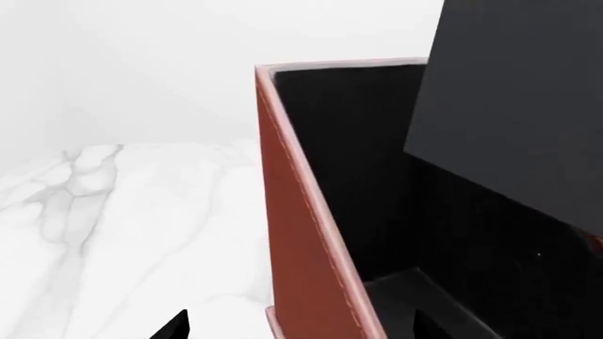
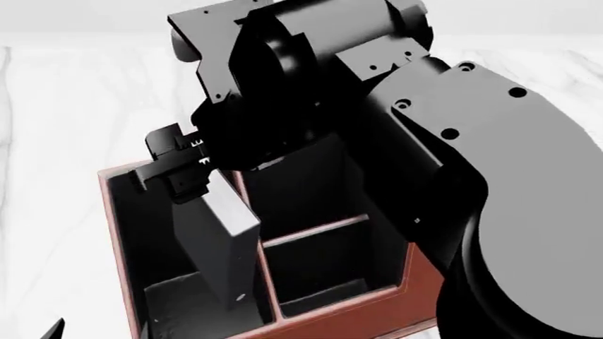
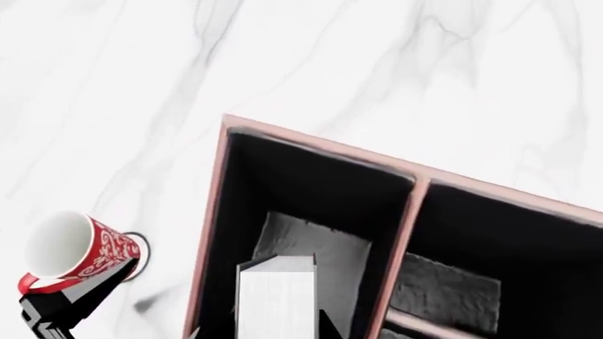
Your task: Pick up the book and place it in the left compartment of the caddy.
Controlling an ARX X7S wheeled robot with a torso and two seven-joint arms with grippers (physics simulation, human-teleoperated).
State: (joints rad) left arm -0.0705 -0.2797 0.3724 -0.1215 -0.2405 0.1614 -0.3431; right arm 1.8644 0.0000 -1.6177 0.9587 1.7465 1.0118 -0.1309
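The black book (image 2: 219, 244) leans tilted inside the left compartment (image 2: 151, 233) of the reddish-brown caddy (image 2: 111, 212). My right gripper (image 2: 185, 185) is shut on the book's upper end. In the right wrist view its white page edges (image 3: 276, 300) run between my right gripper (image 3: 276, 333) fingers, down towards the compartment's (image 3: 311, 183) grey floor. In the left wrist view my left gripper (image 1: 301, 328) is open and holds nothing. The caddy's outer wall (image 1: 301, 233) stands just ahead of it, and the book's black cover (image 1: 518, 106) rises above the compartment. One left fingertip (image 2: 53, 330) shows outside the caddy's near left corner.
A red-and-white patterned mug (image 3: 83, 248) stands on the white marble table (image 3: 141, 85) left of the caddy, with a black mechanical part (image 3: 56, 311) beside it. The caddy's middle section (image 2: 315, 261) has a low divider. My right arm (image 2: 452, 176) hides the caddy's right end.
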